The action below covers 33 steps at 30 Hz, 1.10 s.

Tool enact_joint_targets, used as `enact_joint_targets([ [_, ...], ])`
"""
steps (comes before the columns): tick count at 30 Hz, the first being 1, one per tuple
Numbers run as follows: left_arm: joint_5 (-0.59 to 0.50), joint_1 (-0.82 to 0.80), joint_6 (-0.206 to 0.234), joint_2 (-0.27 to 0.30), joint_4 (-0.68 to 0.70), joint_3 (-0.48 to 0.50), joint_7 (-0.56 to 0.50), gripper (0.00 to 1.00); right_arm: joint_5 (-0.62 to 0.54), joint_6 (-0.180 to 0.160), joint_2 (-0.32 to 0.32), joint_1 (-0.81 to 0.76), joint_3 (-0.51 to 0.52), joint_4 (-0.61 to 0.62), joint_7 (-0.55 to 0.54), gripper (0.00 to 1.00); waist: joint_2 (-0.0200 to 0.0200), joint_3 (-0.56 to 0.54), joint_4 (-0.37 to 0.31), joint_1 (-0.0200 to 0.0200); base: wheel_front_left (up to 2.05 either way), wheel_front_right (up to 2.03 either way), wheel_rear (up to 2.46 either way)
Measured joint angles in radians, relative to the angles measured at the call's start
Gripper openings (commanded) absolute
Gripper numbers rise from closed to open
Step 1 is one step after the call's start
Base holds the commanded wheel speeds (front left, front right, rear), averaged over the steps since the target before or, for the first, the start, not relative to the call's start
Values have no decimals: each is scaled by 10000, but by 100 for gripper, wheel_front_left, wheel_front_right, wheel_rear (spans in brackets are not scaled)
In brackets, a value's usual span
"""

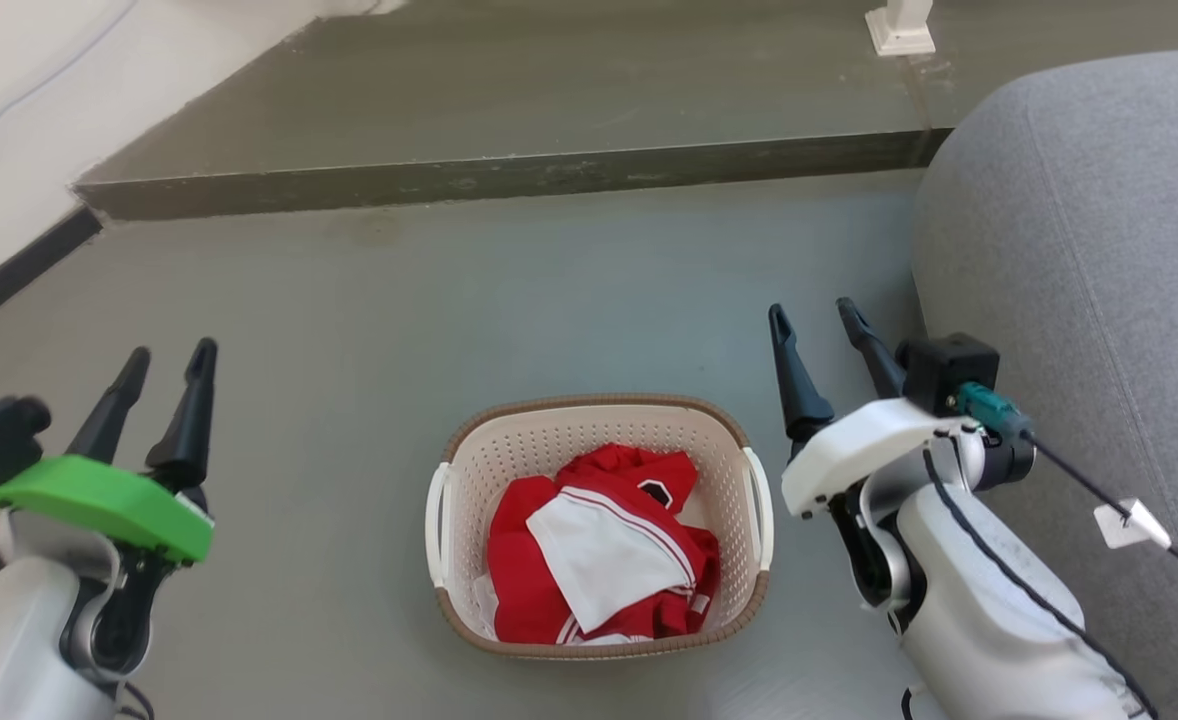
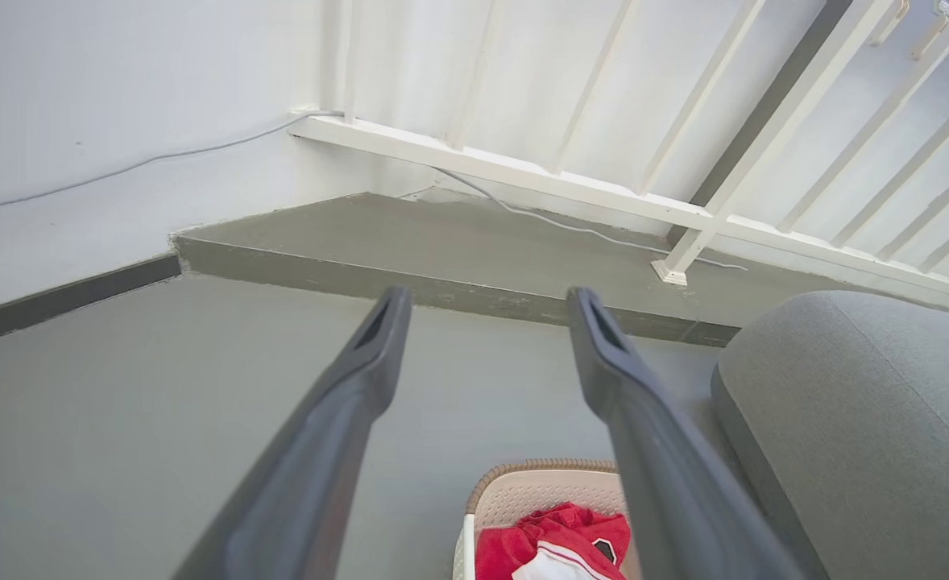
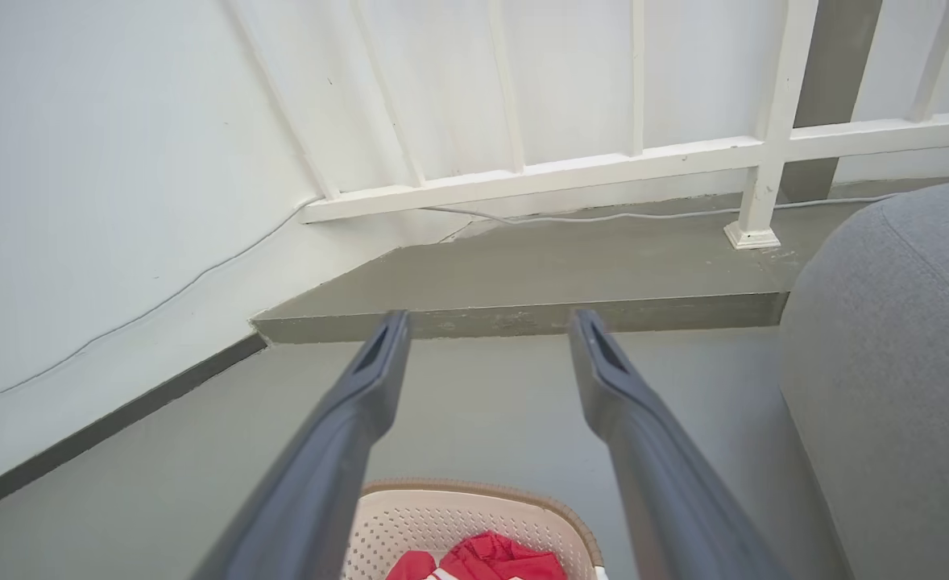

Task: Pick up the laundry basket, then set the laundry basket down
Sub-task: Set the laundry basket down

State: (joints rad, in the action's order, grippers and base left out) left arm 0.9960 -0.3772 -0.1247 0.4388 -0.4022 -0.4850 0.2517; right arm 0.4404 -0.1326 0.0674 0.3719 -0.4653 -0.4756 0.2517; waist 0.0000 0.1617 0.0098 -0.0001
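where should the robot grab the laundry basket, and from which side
By its white side handles: left pincer onto the left handle, right pincer onto the right handle, each from its outer side. The laundry basket stands upright between them, with red clothes filling its middle.

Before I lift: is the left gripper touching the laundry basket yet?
Apart. Head view shows bare floor between the left gripper and the laundry basket.

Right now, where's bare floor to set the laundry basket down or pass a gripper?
Widest bare floor: between laundry basket and raised step. Also clear between basket and left gripper. Crowded rightward: right gripper sits between basket and grey sofa.
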Motion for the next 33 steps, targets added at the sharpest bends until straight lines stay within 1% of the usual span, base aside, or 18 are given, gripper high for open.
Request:
enact_joint_targets([
  [2,-364,292,0,-61,184,430,0,100,-213,2,-25,-178,84,226,0,100,0,-48,36,0,0,0,0],
  [6,-951,747,0,-408,541,1116,0,100,-479,0,-25,-654,403,560,0,100,0,-165,104,0,0,0,0],
  [13,-1931,1682,6,-617,1227,2332,0,100,-966,0,-50,-1295,416,1127,0,100,0,-405,198,0,0,0,0],
  [16,-2232,2035,6,-892,1434,2809,2,100,-1114,0,-50,-1456,474,1335,0,100,0,-534,209,0,0,0,0],
  [21,-2558,2654,6,-1315,1770,3428,0,100,-1423,0,-63,-1733,1032,1808,0,100,0,-740,211,0,0,0,0],
  [26,-2840,2974,6,-1643,2205,3862,0,100,-1540,0,-75,-2056,1227,2033,0,100,0,-804,206,0,0,0,0],
  [33,-3179,3336,4,-1858,2508,4211,2,100,-1791,0,-79,-2277,1421,2249,0,100,0,-805,233,0,0,0,0],
])
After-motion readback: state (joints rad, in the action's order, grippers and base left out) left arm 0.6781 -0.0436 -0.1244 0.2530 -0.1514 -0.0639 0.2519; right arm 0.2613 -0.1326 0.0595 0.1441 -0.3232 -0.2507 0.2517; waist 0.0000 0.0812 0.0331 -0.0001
